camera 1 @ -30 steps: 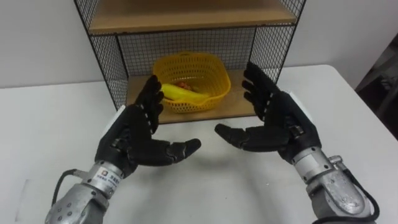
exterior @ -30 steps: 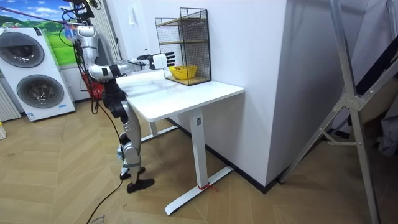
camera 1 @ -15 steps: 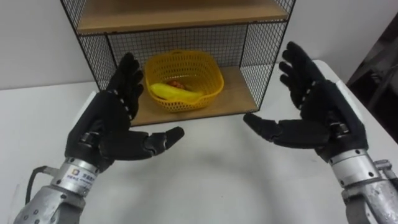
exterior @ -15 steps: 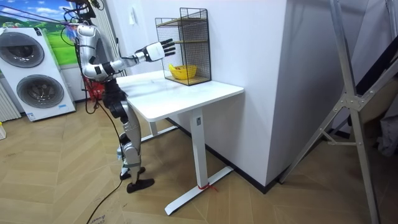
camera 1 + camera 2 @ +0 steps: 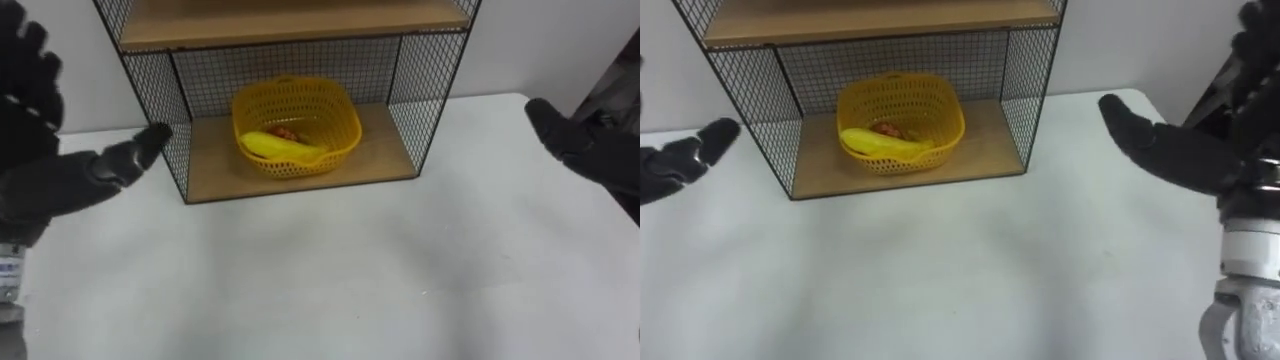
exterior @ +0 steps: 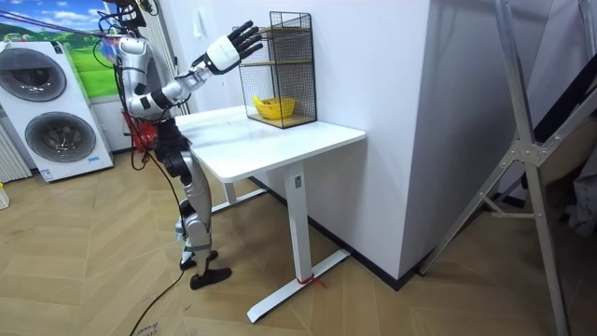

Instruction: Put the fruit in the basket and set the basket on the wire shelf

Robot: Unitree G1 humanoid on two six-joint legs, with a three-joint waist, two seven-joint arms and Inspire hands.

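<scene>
The yellow basket (image 5: pixel 296 125) sits at 12 o'clock on the wire shelf's (image 5: pixel 390 160) lower board, holding a banana (image 5: pixel 280 148) and a small reddish fruit (image 5: pixel 288 132). The left hand (image 5: pixel 50 185) at 9 o'clock and the right hand (image 5: pixel 590 150) at 3 o'clock hover over the white bench (image 5: pixel 350 270), fingers apart and empty. Placement looks finished; the next move likely only calls for lowering both arms clear.

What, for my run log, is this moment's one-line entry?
basket on shelf, banana inside | left hand open | right hand open
</scene>
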